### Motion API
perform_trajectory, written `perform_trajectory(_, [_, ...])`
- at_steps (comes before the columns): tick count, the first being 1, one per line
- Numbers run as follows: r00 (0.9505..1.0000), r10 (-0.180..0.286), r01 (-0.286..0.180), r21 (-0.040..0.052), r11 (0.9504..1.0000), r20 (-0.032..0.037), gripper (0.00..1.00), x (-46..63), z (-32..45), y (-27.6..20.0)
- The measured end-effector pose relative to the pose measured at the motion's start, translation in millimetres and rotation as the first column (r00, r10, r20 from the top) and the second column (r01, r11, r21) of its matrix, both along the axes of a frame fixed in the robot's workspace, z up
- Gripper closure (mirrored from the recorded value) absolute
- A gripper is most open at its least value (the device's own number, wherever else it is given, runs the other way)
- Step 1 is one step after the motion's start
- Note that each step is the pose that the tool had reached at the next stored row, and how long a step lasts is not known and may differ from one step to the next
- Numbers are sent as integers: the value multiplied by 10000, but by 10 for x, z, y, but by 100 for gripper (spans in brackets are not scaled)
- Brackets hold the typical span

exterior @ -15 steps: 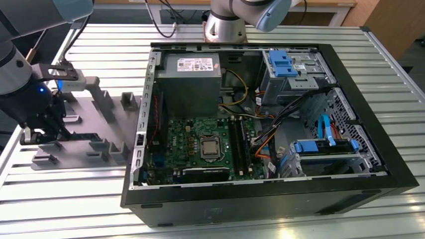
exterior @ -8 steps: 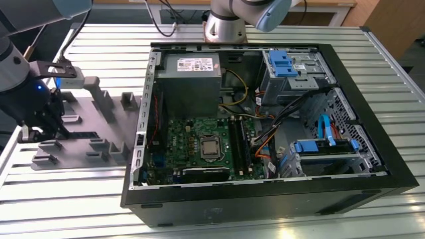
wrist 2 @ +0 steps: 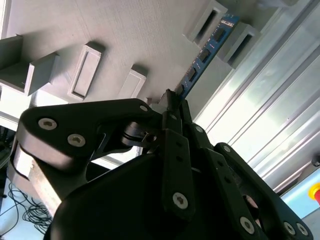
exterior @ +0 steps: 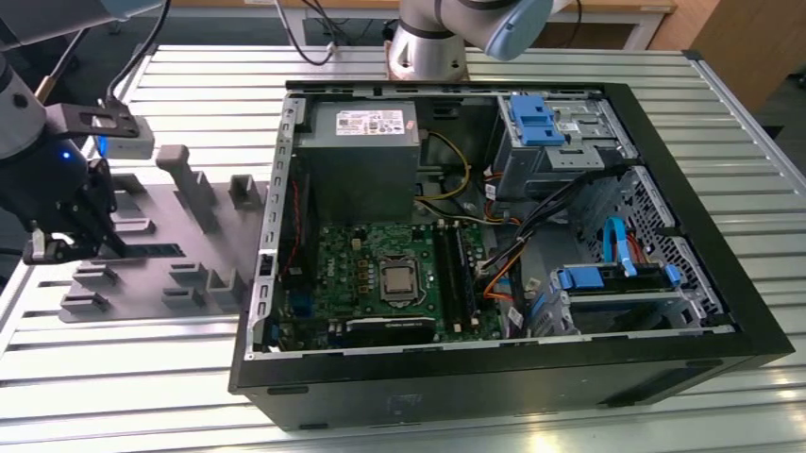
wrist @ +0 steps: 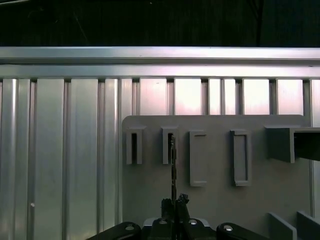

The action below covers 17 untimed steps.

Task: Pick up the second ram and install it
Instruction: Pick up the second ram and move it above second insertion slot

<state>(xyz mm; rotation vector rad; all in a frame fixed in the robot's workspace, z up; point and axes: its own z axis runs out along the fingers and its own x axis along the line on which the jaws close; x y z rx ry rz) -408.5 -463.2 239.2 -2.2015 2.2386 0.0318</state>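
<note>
In the exterior view we see the gripper [exterior: 75, 243] low over the grey holder tray [exterior: 142, 215] at the exterior view's left, on the slatted metal table [exterior: 126, 377], well apart from the open computer case [exterior: 743, 311]. The second ram [exterior: 158, 250] shows as a dark strip held on edge above that tray, one end at the gripper. We judge the gripper holds it upright, its thin faces pinched. Inside the case the green motherboard [exterior: 365, 255] lies flat, with long dark memory slots [exterior: 451, 274] beside the processor socket [exterior: 400, 280]. Orange and black cables [exterior: 497, 269] run just beside those slots and could crowd them, and the near wall of the case rises between tray and board.

In the second wrist view the second ram [wrist 2: 205, 52] is a blue stick with black chips. Its far end shows between two grey posts [wrist 2: 206, 20] and its near end runs in between the fingertips [wrist 2: 175, 120], which look clenched on it.

In the first wrist view we see the stick edge-on, a thin dark line [wrist: 173, 165] reaching the gripper [wrist: 175, 202], whose jaws are pinched narrow about it. Vacant grey pockets [wrist: 197, 157] stand beside it, none touching the gripper
</note>
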Motion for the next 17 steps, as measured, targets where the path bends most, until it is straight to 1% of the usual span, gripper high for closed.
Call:
perform_trajectory(5, [10000, 0, 0, 0, 10000, 0, 86, 0, 80, 0])
perform_trajectory(12, [10000, 0, 0, 0, 10000, 0, 86, 0, 91, 0])
perform_trajectory(17, [10000, -1, 1, 0, 10000, 0, 86, -1, 117, 0])
